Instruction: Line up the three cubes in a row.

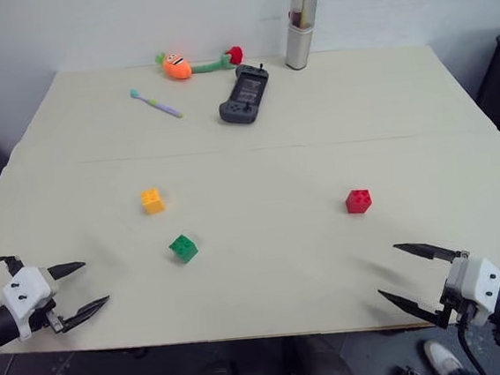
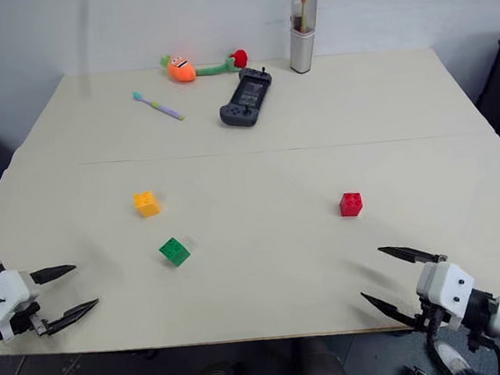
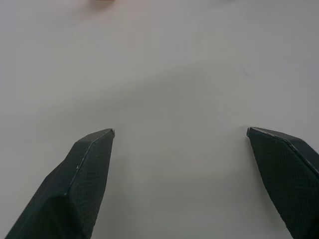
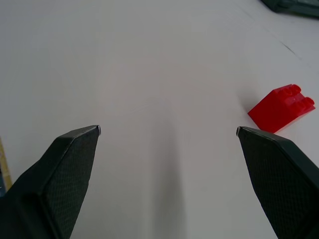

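Wide-jawed left gripper (image 1: 86, 286) and right gripper (image 1: 396, 273) hover at the table's (image 1: 257, 169) near edge, cubes apart.

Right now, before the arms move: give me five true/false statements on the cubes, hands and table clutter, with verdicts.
1. The three cubes already sit in one row. False: the yellow-orange cube and green cube lie close together, the red cube far off to the right.
2. Both hands are open and hold nothing. True: left hand, right hand.
3. The red cube is the nearest cube to the right hand. True.
4. The black game controller lies between the green and red cubes. False: it lies at the far side of the table, beyond all the cubes.
5. The left hand touches the green cube. False: bare table separates them.
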Action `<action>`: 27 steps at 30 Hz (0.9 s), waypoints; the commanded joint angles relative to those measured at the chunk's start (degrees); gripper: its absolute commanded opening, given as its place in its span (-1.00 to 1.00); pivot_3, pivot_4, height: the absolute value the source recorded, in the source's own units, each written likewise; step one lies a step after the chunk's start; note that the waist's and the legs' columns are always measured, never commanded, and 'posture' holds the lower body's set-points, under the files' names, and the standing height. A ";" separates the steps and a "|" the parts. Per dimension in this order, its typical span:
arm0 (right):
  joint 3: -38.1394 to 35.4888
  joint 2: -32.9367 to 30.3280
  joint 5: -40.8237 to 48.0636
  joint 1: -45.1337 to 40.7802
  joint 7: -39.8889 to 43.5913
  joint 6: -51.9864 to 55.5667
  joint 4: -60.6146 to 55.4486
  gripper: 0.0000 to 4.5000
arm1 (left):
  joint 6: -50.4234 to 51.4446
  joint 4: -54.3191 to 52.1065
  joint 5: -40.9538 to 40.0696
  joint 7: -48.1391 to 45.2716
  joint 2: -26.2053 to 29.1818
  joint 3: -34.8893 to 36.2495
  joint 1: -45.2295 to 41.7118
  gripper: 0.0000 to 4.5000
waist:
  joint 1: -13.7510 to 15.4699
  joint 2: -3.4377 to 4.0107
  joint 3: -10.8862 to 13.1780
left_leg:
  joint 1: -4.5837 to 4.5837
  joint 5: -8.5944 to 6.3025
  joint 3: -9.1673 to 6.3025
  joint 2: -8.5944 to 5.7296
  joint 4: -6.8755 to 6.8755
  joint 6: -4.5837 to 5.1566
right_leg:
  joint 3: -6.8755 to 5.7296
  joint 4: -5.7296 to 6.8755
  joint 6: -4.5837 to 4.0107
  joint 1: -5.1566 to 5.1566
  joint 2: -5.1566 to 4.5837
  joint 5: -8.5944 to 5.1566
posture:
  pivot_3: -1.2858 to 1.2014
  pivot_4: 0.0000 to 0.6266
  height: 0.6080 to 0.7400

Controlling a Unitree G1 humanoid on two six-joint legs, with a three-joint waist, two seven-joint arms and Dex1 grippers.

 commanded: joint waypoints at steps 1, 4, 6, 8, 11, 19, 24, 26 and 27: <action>-0.11 1.83 0.09 -0.20 -3.08 0.67 -1.55 1.00 | -0.17 -1.84 -1.14 0.60 0.41 1.86 -1.01 0.99 | 0.21 0.00 0.00 | 0.00 0.00 0.00 -0.01 0.00 0.00 | 0.00 0.00 0.00 0.00 -0.01 0.00 | 0.03 -0.52 1.00; -0.85 4.38 0.49 0.58 -6.89 2.21 -2.93 1.00 | 3.74 -5.38 -4.49 -0.28 -0.26 2.36 -0.58 0.99 | 0.16 0.00 0.00 | 0.01 0.00 0.02 -0.01 -0.08 -0.01 | 0.01 -0.02 0.00 -0.01 -0.01 0.00 | 0.03 -0.52 1.00; -3.26 7.16 2.01 1.82 -11.25 4.33 -4.15 1.00 | 8.57 -9.16 -8.55 -1.94 -0.43 2.53 -0.21 0.99 | 0.16 0.00 0.00 | 0.01 0.02 0.02 -0.01 -0.13 -0.04 | 0.01 -0.02 -0.02 -0.01 -0.01 -0.01 | 0.03 -0.52 1.00; -6.01 10.52 3.01 2.99 -16.58 6.41 -5.05 1.00 | 14.73 -14.33 -15.13 -3.76 -1.02 3.31 -0.19 0.99 | 0.06 0.02 0.01 | 0.02 0.05 0.00 0.00 -0.15 -0.10 | 0.01 0.01 -0.04 -0.02 -0.01 -0.02 | 0.03 -0.52 1.00; -8.64 17.28 1.40 4.96 -25.32 7.02 -6.00 1.00 | 21.52 -22.37 -18.67 -1.60 -2.12 1.03 -1.92 0.99 | 0.05 0.01 0.00 | 0.05 0.12 -0.04 -0.01 -0.15 -0.21 | 0.01 0.04 -0.04 0.02 -0.03 -0.02 | 0.03 -0.52 1.00; 1.55 25.93 -5.11 -1.42 -41.22 20.19 -17.77 1.00 | 28.65 -31.95 -19.43 0.81 -7.18 -8.31 -8.06 0.99 | -1.89 0.04 0.01 | 0.46 0.28 0.14 -0.03 -0.35 -0.41 | 0.27 0.39 -0.15 0.12 0.08 -0.08 | 0.03 -0.52 1.00; 7.62 26.84 -7.10 -14.39 -48.19 33.53 -19.36 1.00 | 26.71 -31.25 -15.70 0.41 -9.10 -12.13 -10.55 0.99 | -1.83 0.03 0.00 | 0.43 0.53 0.06 -0.04 -0.34 -0.76 | 0.24 0.53 -0.21 -0.01 0.18 -0.12 | 0.03 -0.52 1.00; 8.79 26.23 -8.68 -19.08 -49.32 35.77 -16.78 1.00 | 25.92 -31.14 -14.48 0.22 -9.47 -13.31 -11.21 0.99 | -1.76 0.03 0.00 | 0.40 0.53 0.04 -0.04 -0.36 -0.79 | 0.23 0.52 -0.24 -0.03 0.18 -0.14 | 0.03 -0.52 1.00; 9.03 25.96 -9.11 -20.72 -49.48 36.45 -15.46 1.00 | 25.47 -31.14 -13.88 -0.04 -9.49 -13.81 -11.36 0.99 | -1.73 0.02 0.00 | 0.34 0.53 0.04 -0.04 -0.35 -0.78 | 0.22 0.49 -0.24 -0.06 0.18 -0.14 | 0.03 -0.52 1.00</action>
